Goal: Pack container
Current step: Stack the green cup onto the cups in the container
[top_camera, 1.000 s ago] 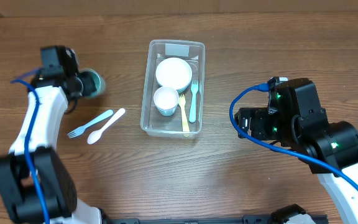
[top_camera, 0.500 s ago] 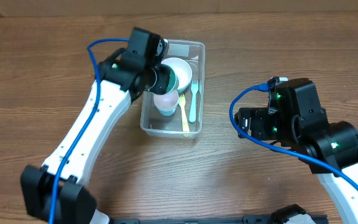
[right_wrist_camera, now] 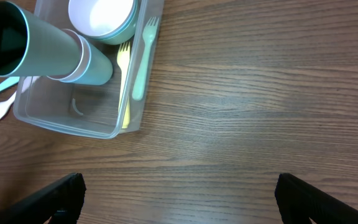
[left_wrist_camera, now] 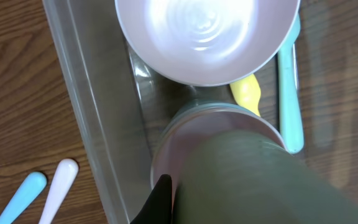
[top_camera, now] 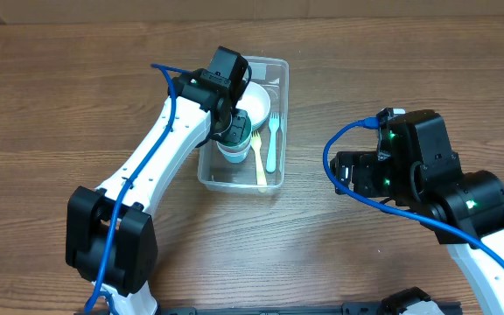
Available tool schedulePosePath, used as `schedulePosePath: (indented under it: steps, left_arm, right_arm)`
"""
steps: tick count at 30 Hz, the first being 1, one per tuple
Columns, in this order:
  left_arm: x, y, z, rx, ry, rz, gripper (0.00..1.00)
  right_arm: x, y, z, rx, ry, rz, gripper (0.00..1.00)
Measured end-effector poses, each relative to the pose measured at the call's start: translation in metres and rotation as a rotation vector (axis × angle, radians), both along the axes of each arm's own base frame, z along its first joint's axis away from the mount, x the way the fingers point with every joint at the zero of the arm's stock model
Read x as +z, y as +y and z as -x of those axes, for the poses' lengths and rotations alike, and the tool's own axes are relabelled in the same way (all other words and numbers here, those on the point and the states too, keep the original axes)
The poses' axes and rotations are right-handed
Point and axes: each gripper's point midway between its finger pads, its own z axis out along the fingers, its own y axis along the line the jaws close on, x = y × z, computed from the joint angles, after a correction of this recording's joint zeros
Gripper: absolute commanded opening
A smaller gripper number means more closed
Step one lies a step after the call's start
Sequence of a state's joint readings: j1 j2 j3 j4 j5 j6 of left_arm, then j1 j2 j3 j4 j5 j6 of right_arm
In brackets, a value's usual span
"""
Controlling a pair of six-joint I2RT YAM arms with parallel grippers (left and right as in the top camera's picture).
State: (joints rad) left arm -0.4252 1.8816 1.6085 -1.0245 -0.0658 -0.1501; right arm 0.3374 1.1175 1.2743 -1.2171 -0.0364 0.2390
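Note:
The clear plastic container (top_camera: 206, 171) stands at the table's middle and holds a white bowl (top_camera: 256, 103), a white cup (top_camera: 234, 154), a yellow fork (top_camera: 260, 166) and a teal fork (top_camera: 272, 144). My left gripper (top_camera: 233, 131) reaches into the container, shut on a teal cup (right_wrist_camera: 42, 53) that is nested in the mouth of the white cup (left_wrist_camera: 166, 134). One black finger (left_wrist_camera: 161, 196) lies against the teal cup's side. My right gripper (right_wrist_camera: 188, 199) is open and empty above bare wood, to the right of the container (right_wrist_camera: 73, 127).
A light blue fork (left_wrist_camera: 20, 196) and a white spoon (left_wrist_camera: 58, 186) lie on the wood just left of the container; the left arm hides them in the overhead view. The right arm's body (top_camera: 427, 175) sits at the right side of the table.
My left arm has swung from the far left of the table to the container, carrying the teal cup, and has lowered it into the white cup. The right arm has not moved.

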Motion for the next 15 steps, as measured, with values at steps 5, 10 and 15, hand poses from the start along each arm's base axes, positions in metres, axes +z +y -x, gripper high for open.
schedulePosePath:
  steps: [5, 10, 15]
  left_arm:
    - [0.001, 0.006, -0.003, 0.011, -0.017, -0.035, 0.05]
    - [0.001, 0.007, -0.004, 0.018, -0.020, -0.036, 0.57]
    - [0.018, 0.004, -0.009, 0.017, -0.045, -0.022, 0.55]
  right_arm:
    - [0.000, 0.000, 0.000, 0.000, 0.000, 0.000, 1.00]
    - [0.000, 0.000, 0.000, 0.000, 0.000, 0.000, 1.00]
    - [0.000, 0.000, 0.000, 0.000, 0.000, 0.000, 1.00]
